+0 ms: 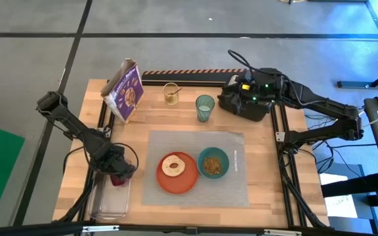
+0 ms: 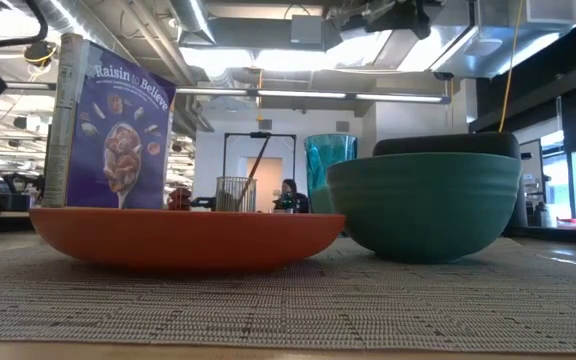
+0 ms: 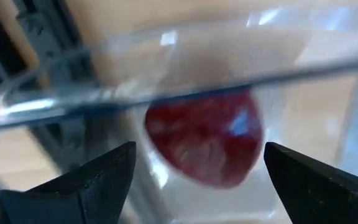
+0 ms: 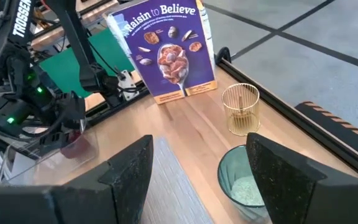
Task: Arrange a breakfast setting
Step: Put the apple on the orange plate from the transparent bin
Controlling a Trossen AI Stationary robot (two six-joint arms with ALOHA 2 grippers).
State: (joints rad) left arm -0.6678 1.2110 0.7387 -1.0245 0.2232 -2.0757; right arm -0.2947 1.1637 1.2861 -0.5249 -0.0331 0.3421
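Step in hand: fetching the dark red fruit [image 1: 118,178], judging by the left gripper [image 1: 119,172] poised over it at the lower left of the high view.
Fruit's place: in the top end of a clear plastic tray [image 1: 107,204], left of the grey placemat [image 1: 235,177]; in the left wrist view the fruit [image 3: 205,142] sits centred between the fingers, behind the tray's rim.
Left jaws: open, one finger on each side, not touching the fruit.
Right gripper [image 4: 191,180]: open, waiting at upper right above the black toaster [image 1: 241,105].
Already set: orange plate [image 1: 176,173] with bagel ring [image 1: 173,166], teal bowl [image 1: 213,162] on the mat; green cup [image 1: 205,107] above it.
Next move: probably lower past the rim, close, lift, carry to the mat.
Fruit's axis: roughly round; pointing direction cannot be told.
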